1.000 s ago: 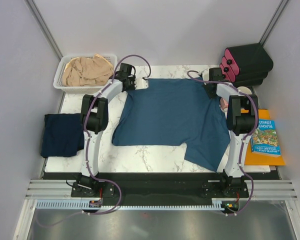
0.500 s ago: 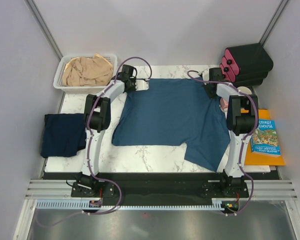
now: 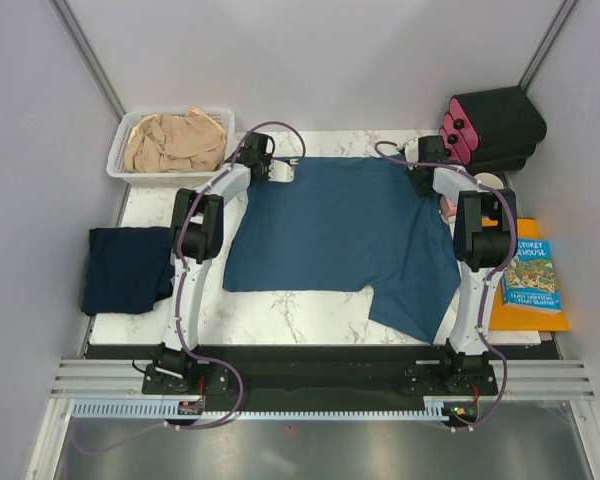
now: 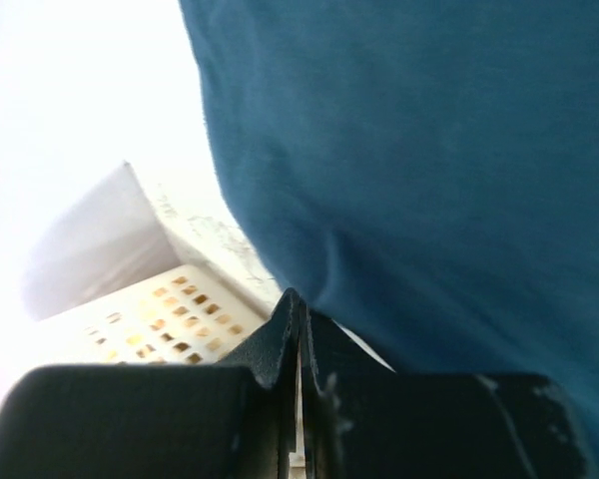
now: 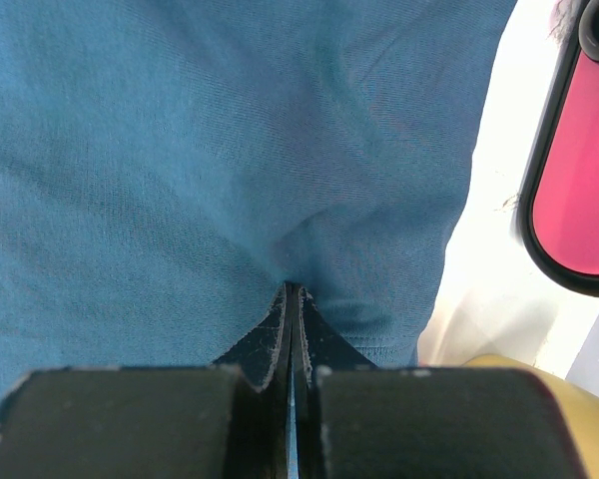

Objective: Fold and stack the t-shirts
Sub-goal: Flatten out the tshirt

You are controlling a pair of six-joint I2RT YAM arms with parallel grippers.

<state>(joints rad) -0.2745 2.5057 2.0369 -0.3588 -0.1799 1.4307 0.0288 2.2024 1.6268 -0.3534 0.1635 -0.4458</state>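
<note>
1. From overhead, the teal-blue t-shirt [image 3: 340, 235] lies spread wide across the middle of the tabletop [image 3: 280, 310], no fold in it yet, and one lower corner trails toward the near right edge. The left arm [image 3: 195, 235] and right arm [image 3: 477, 240] each reach to one of its far corners.
2. Same view, off to the left: the navy t-shirt [image 3: 125, 270] sits as a compact bundle at the tabletop's edge, and that one looks done. The beige-tan t-shirt [image 3: 170, 140] is heaped crumpled in the white basket [image 3: 115, 165], apparently untouched.
3. Left wrist now: the left jaws are clenched tight, nipping the teal-blue t-shirt [image 4: 429, 150] right at its edge where the cloth puckers. The basket [image 4: 170, 319] is just beyond.
4. Right wrist: the right jaws are clamped on a pinch of teal fabric [image 5: 230, 130] near the hem, with a pink-and-black case [image 5: 579, 180] off to the right.
5. My read is roughly a third of the way along. The teal fold is only being set up, and the beige shirt and the stacking are all to come.
</note>
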